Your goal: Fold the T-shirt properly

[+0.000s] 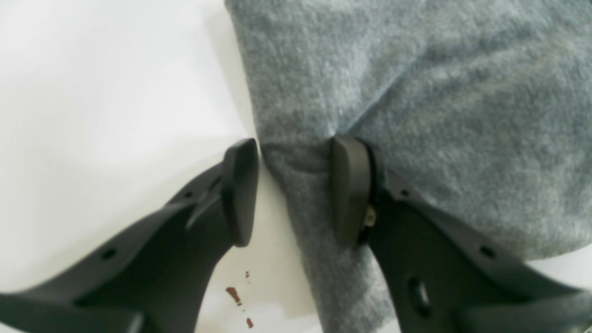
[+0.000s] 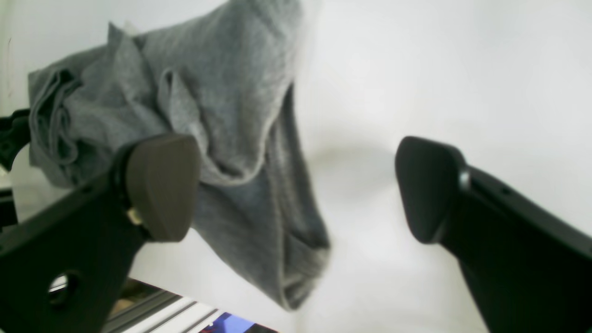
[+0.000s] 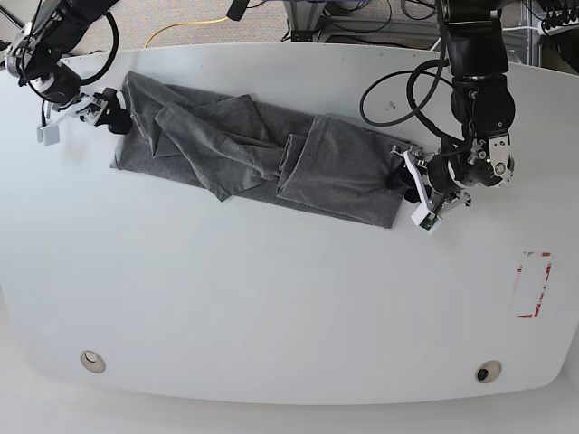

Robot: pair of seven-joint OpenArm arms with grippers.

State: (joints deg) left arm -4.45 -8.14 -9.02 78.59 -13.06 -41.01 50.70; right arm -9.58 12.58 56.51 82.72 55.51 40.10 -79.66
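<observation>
Here the T-shirt (image 3: 262, 154) lies stretched lengthwise across the table (image 3: 271, 298), loosely rumpled; the left gripper (image 1: 291, 189) pinches one end's edge, jaws clamped on cloth; the right gripper (image 2: 296, 189) stands wide apart by the other end, holding nothing, seemingly poised to grab and spread it.

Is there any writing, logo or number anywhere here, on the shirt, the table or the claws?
None can be read.
T-shirt: plain grey, no print or label in view.
Table: a red-and-white rectangular marking near its edge, with no legible words.
Small reddish specks on the table near the left claw: stains or marks, not letters.
Right claw: bare black, no branding visible.
</observation>
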